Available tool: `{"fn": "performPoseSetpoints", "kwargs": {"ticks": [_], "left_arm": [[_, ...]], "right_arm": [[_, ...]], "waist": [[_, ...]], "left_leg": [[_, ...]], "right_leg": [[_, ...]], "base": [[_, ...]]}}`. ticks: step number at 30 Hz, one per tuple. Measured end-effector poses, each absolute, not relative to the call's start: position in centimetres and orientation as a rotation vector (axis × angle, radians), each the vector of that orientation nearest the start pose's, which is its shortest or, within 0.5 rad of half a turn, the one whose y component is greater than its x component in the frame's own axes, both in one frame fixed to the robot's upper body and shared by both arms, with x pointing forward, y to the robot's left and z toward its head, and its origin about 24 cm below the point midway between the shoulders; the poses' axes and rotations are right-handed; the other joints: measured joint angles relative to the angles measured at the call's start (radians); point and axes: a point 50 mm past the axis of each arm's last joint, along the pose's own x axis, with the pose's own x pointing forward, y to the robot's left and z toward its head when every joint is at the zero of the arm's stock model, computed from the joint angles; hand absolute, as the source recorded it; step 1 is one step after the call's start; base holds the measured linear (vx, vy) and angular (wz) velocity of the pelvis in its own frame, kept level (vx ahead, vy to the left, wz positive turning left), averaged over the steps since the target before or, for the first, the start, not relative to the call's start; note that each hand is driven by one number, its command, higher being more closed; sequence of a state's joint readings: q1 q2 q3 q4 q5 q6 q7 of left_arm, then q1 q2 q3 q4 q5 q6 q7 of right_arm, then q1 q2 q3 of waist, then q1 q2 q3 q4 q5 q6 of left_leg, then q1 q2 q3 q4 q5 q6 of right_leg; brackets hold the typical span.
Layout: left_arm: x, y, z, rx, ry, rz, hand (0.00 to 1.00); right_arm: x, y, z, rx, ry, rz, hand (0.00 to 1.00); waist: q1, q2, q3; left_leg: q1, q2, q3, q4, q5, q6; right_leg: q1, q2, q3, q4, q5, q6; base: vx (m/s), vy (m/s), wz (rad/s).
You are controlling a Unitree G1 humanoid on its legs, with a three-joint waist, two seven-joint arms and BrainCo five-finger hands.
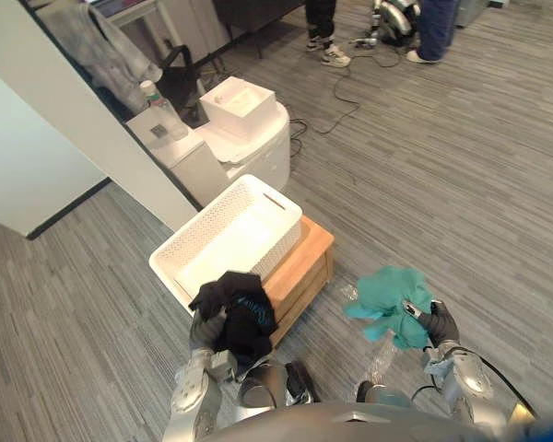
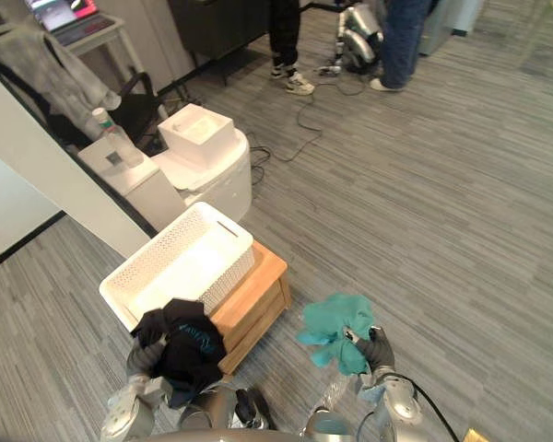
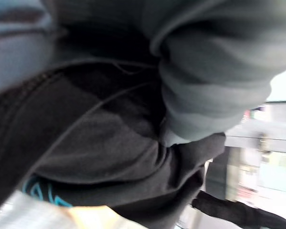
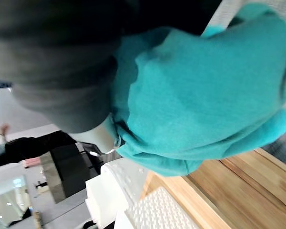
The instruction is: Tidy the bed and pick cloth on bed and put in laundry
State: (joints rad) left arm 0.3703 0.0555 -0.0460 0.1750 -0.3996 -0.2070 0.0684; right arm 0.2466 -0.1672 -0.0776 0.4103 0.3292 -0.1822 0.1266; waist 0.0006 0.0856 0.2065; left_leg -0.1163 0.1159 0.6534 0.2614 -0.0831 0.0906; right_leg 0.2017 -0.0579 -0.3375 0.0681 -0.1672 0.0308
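A black cloth [image 1: 235,313] with teal print hangs bunched from my left hand [image 1: 202,330], just at the near corner of the white lattice laundry basket [image 1: 278,247]. The basket sits on a low wooden stand [image 1: 306,260] and looks bare inside. In the left wrist view the black cloth [image 3: 109,143] presses against my hand's cover [image 3: 214,86]. My right hand [image 1: 439,324] is shut on a crumpled teal cloth [image 1: 387,304], held above the floor to the right of the stand. The right wrist view shows the teal cloth [image 4: 205,95] with the basket [image 4: 157,210] past it.
Behind the basket stand a round white unit with a white box on top [image 1: 249,129] and a small white cabinet with a bottle [image 1: 166,129]. A white wall panel [image 1: 74,110] runs along the left. Two people's legs [image 1: 327,37] and floor cables [image 1: 341,101] are far back.
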Motion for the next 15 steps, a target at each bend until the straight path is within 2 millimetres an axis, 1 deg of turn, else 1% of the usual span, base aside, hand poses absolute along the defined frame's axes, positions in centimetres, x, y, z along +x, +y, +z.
{"fn": "performPoseSetpoints", "kwargs": {"ticks": [1, 2, 3, 4, 5, 6, 7, 8, 9, 10, 11, 12, 13, 14, 15], "left_arm": [[15.2, 18.1, -5.1, -0.315, 0.317, 0.254, 1.00], [15.3, 18.1, -5.1, -0.316, 0.317, 0.256, 1.00], [15.2, 18.2, -5.1, -0.316, 0.318, 0.260, 1.00], [15.2, 18.3, -5.1, -0.317, 0.320, 0.267, 1.00], [15.1, 18.6, -5.1, -0.316, 0.321, 0.280, 1.00], [15.0, 18.8, -5.2, -0.315, 0.326, 0.288, 1.00], [14.9, 18.9, -5.3, -0.313, 0.335, 0.292, 1.00], [14.7, 19.2, -5.3, -0.304, 0.345, 0.293, 1.00], [14.7, 19.4, -5.3, -0.300, 0.344, 0.290, 1.00], [14.9, 19.4, -5.2, -0.298, 0.342, 0.281, 1.00], [14.9, 19.6, -5.2, -0.292, 0.340, 0.278, 1.00], [15.0, 19.6, -5.1, -0.289, 0.339, 0.276, 1.00], [15.3, 19.7, -5.0, -0.285, 0.329, 0.269, 1.00], [15.6, 19.7, -4.8, -0.278, 0.322, 0.260, 1.00], [15.7, 19.7, -4.8, -0.274, 0.322, 0.251, 1.00]], "right_arm": [[15.8, -22.3, -7.2, 0.171, 0.422, -0.168, 1.00], [16.3, -22.0, -7.1, 0.174, 0.413, -0.185, 1.00], [16.6, -21.9, -7.0, 0.176, 0.406, -0.201, 1.00], [17.1, -21.8, -6.8, 0.177, 0.391, -0.212, 1.00], [17.7, -21.9, -6.5, 0.177, 0.373, -0.235, 1.00], [18.3, -22.1, -6.1, 0.175, 0.352, -0.260, 1.00], [18.5, -22.3, -5.9, 0.176, 0.343, -0.275, 1.00], [18.8, -22.7, -5.6, 0.173, 0.312, -0.309, 1.00], [19.0, -22.9, -5.3, 0.171, 0.293, -0.322, 1.00], [18.9, -23.5, -5.1, 0.168, 0.277, -0.355, 1.00], [18.8, -24.1, -4.8, 0.165, 0.247, -0.380, 1.00], [18.9, -24.4, -4.5, 0.162, 0.226, -0.390, 1.00], [19.0, -25.1, -3.8, 0.158, 0.183, -0.403, 1.00], [19.6, -25.4, -2.1, 0.149, 0.106, -0.398, 1.00], [20.0, -25.4, -1.0, 0.144, 0.055, -0.388, 1.00]], "waist": [[0.000, -0.009, -0.014], [0.004, -0.048, -0.035], [0.014, -0.065, -0.032], [0.019, -0.075, -0.030], [0.021, -0.085, -0.027], [0.022, -0.084, -0.025], [0.022, -0.083, -0.026], [0.018, -0.084, -0.025], [0.014, -0.086, -0.023], [-0.001, -0.091, -0.021], [-0.014, -0.091, -0.021], [-0.016, -0.090, -0.021], [-0.015, -0.089, -0.020], [-0.019, -0.083, -0.017], [-0.028, -0.079, -0.016]], "left_leg": [[0.015, -0.013, -0.004, -0.027, -0.014, 0.033], [0.029, -0.056, -0.016, -0.085, -0.007, 0.040], [0.030, -0.062, -0.018, -0.082, -0.016, 0.050], [0.030, -0.063, -0.018, -0.072, -0.029, 0.052], [0.039, -0.060, -0.025, -0.045, -0.059, 0.048], [0.070, -0.058, -0.037, -0.035, -0.091, 0.035], [0.089, -0.057, -0.046, -0.033, -0.102, 0.028], [0.126, -0.061, -0.076, -0.041, -0.120, 0.021], [0.145, -0.065, -0.100, -0.044, -0.129, 0.017], [0.175, -0.067, -0.151, -0.044, -0.138, 0.013], [0.200, -0.061, -0.194, -0.050, -0.140, 0.009], [0.209, -0.054, -0.218, -0.052, -0.145, 0.001], [0.215, -0.040, -0.266, -0.051, -0.152, -0.013], [0.211, -0.025, -0.321, -0.049, -0.156, -0.032], [0.204, -0.013, -0.353, -0.048, -0.156, -0.039]], "right_leg": [[0.007, -0.004, -0.010, 0.002, -0.015, 0.007], [0.005, -0.024, -0.022, 0.006, -0.025, 0.019], [0.005, -0.031, -0.023, 0.014, -0.026, 0.021], [0.006, -0.035, -0.026, 0.026, -0.029, 0.025], [0.004, -0.048, -0.037, 0.082, -0.040, 0.044], [-0.013, -0.067, -0.038, 0.202, -0.056, 0.069], [-0.034, -0.083, -0.038, 0.296, -0.060, 0.075], [-0.105, -0.123, -0.035, 0.531, -0.038, 0.077], [-0.144, -0.147, -0.031, 0.634, -0.034, 0.064], [-0.184, -0.170, -0.022, 0.755, -0.080, 0.043], [-0.218, -0.172, -0.002, 0.790, -0.110, 0.032], [-0.237, -0.170, 0.010, 0.787, -0.117, 0.023], [-0.274, -0.168, 0.039, 0.760, -0.124, 0.011], [-0.309, -0.141, 0.111, 0.681, -0.125, 0.009], [-0.323, -0.115, 0.167, 0.624, -0.124, 0.009]], "base": [[0.52, 0.101, 1.03], [0.38, 0.089, 0.57], [0.37, 0.084, 0.40], [0.27, 0.043, 0.21], [0.35, 0.069, 0.28], [0.35, 0.083, 0.30], [0.35, 0.085, 0.36], [0.26, 0.043, 0.47], [0.31, -0.008, 0.94], [0.30, -0.069, 1.19], [0.30, -0.089, 1.19], [0.31, -0.167, 1.07], [0.26, -0.217, 1.07], [0.25, -0.252, 1.12], [0.17, -0.265, 1.45]]}}
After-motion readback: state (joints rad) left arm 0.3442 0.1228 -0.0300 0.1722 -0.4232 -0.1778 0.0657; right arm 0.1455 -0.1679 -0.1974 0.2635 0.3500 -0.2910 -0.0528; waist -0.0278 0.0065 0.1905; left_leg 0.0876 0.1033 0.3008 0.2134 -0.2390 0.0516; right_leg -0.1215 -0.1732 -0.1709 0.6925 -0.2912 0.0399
